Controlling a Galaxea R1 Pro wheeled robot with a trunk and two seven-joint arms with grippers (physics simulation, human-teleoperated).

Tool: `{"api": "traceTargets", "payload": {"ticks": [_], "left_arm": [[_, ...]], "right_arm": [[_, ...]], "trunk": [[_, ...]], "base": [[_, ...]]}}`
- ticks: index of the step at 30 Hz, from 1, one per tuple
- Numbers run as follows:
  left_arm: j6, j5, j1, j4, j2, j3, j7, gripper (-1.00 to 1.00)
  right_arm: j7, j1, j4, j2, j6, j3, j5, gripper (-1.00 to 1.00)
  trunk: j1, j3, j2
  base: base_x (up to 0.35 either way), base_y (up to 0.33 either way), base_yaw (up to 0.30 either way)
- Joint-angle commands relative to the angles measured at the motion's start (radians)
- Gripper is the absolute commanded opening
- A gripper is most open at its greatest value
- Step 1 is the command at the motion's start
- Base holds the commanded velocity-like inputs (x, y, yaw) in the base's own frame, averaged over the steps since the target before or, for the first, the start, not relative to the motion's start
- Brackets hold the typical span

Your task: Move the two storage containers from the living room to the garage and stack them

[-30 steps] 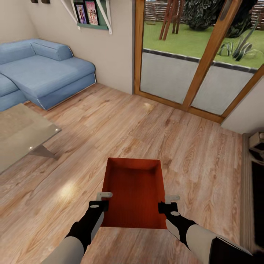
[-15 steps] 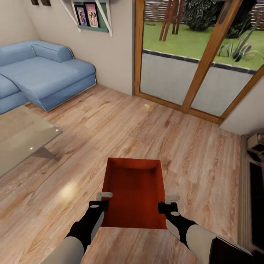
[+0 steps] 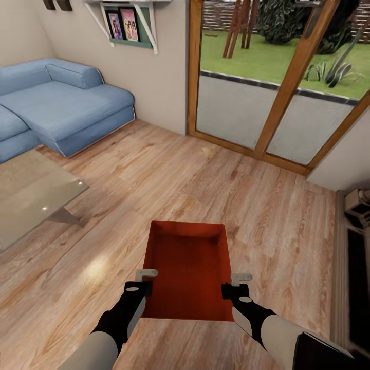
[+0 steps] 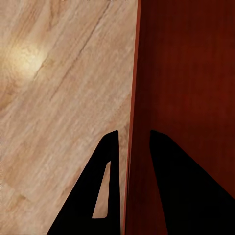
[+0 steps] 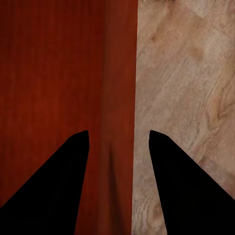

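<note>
One orange-red open-top storage container (image 3: 188,267) hangs between my two arms above the light wood plank floor of the living room. My left gripper (image 3: 146,276) is shut on its left wall, and the left wrist view shows that wall (image 4: 131,98) running between the dark fingers (image 4: 110,166). My right gripper (image 3: 241,280) is shut on the right wall (image 5: 119,88), with one finger (image 5: 73,171) inside the bin and the other outside. Nothing lies inside the container.
A glass table (image 3: 31,192) stands at the left, with a blue sofa (image 3: 56,103) behind it. Wood-framed glass doors (image 3: 277,97) fill the far wall ahead. A dark fireplace edge (image 3: 357,267) runs along the right. Open plank floor (image 3: 205,180) lies ahead.
The whole picture has shifted slightly, so the camera has moved. The container and both grippers keep the same place in the view.
</note>
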Motion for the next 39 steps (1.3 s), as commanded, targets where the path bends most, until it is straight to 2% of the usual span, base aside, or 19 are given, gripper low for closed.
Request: {"api": "traceTargets", "payload": {"ticks": [1,39], "left_arm": [[0.007,-0.002,0.0,0.015,0.001,-0.004,0.005,-1.0],[0.007,-0.002,0.0,0.015,0.001,-0.003,0.005,-1.0]], "right_arm": [[-0.002,-0.001,-0.004,0.0,0.0,-0.015,0.013,-1.0],[0.001,-0.001,-0.004,0.0,-0.008,-0.013,0.012,-1.0]], "trunk": [[-0.004,0.003,0.007],[-0.15,0.122,0.273]], "base": [[0.0,0.0,0.0],[0.0,0.0,0.0]]}}
